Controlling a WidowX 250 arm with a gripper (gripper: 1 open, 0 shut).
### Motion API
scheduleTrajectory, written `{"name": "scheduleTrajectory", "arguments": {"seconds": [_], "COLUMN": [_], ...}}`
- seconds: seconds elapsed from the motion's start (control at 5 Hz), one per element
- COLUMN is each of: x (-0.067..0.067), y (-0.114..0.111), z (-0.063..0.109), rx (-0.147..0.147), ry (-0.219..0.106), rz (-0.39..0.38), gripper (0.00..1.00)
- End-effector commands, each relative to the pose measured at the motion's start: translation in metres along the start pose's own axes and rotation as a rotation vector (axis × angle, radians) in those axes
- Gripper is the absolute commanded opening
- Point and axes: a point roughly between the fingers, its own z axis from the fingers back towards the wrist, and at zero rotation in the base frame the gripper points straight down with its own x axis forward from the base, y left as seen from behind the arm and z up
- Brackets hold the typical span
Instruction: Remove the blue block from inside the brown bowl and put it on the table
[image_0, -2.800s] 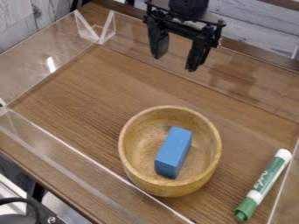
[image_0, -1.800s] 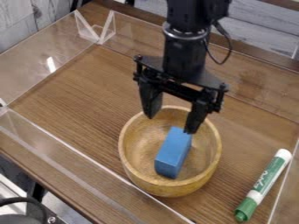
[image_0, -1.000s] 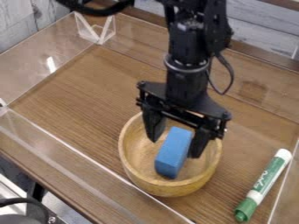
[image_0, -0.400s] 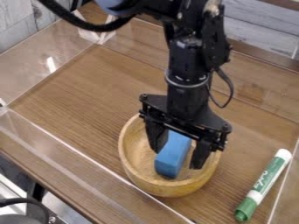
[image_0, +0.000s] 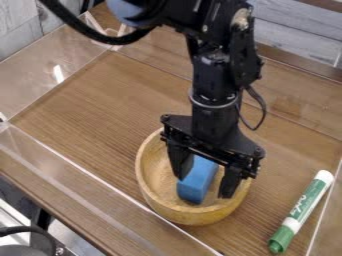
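Operator: What is changing at this step?

Technician: The claw (image_0: 206, 180) is now reaching lower than it was 1 moment ago. Its 2 fingers are standing apart and are entering the brown bowl (image_0: 150, 184). The blue block (image_0: 199, 178) is lying inside the bowl, between the fingers in this view. Firm contact is not showing, so I am treating the block as not yet gripped.

Operator: What is that meaning for the task?

Technician: The approach is apparently giving way to the grasp. The removal is still waiting. The next action is probably calling for a small final descent, then closing on the block's 2 long sides.

Operator: Which edges are needing attention?

Technician: The thick rim is surrounding the block, and the far finger is working near the bowl's inner wall. A wide opening is risking contact there. A low lift is risking dragging the bowl. I am advising a straight rise until the block is passing above the rim.

Operator: Where is the room for placing?

Technician: The wider stretch of the desk (image_0: 94, 110) is extending toward the upper left of the view. A marker (image_0: 301, 212) is occupying the right side, and a low plastic wall (image_0: 80, 180) is bordering the lower left. I am favouring the upper-left stretch, keeping inside that wall.
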Motion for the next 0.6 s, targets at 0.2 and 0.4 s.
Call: {"name": "scheduleTrajectory", "arguments": {"seconds": [0.2, 0.4], "x": [0.0052, 0.0063], "y": [-0.0018, -0.0006], "z": [0.003, 0.0026], "rx": [-0.015, -0.019], "ry": [-0.033, -0.038], "rz": [-0.001, 0.005], "gripper": [1.0, 1.0]}}
